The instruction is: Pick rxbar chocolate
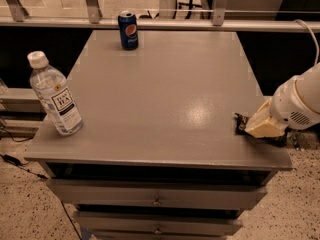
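rxbar chocolate [242, 123] lies by the bench's [165, 94] right edge, near the front right corner; end effector [261, 126] is down right over it, pinched shut; I'd squeeze firmly across that thin wrapper, then lift straight up; flat bars slip easily

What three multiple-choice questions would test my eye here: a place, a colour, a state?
1. Where is the gripper?
A) at the far left corner
B) at the near right edge of the table, over the rxbar chocolate
C) under the drawers

2. What colour is the soda can?
A) blue
B) green
C) yellow

3. How is the water bottle?
A) lying down
B) upside down
C) upright, capped

Answers: 1 B, it covers the dark bar there; 2 A, its body is blue; 3 C, its white cap is on top.
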Tool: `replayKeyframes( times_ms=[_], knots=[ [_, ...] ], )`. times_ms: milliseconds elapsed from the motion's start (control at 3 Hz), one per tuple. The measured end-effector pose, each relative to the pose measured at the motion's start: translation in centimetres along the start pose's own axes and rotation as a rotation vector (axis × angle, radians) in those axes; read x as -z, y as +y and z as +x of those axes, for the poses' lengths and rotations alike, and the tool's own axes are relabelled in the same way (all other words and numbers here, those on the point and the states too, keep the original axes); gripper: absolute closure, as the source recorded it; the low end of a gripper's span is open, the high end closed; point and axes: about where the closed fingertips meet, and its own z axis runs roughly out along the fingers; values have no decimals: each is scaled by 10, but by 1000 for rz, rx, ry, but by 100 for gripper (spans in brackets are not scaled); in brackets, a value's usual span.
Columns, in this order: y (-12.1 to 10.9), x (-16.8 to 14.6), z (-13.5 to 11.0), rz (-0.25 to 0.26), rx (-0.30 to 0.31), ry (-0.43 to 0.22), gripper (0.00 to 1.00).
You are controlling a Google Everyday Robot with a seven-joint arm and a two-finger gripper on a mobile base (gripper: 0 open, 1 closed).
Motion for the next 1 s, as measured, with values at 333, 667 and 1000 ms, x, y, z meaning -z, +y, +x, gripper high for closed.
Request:
replayKeyframes(
  times_ms=[333,667,1000],
  knots=[
    [-4,6,-6,7,9,-10,100],
    [-24,35,-35,43,48,-72,100],
    [-41,69,-70,76,92,-154,97]
  ],
)
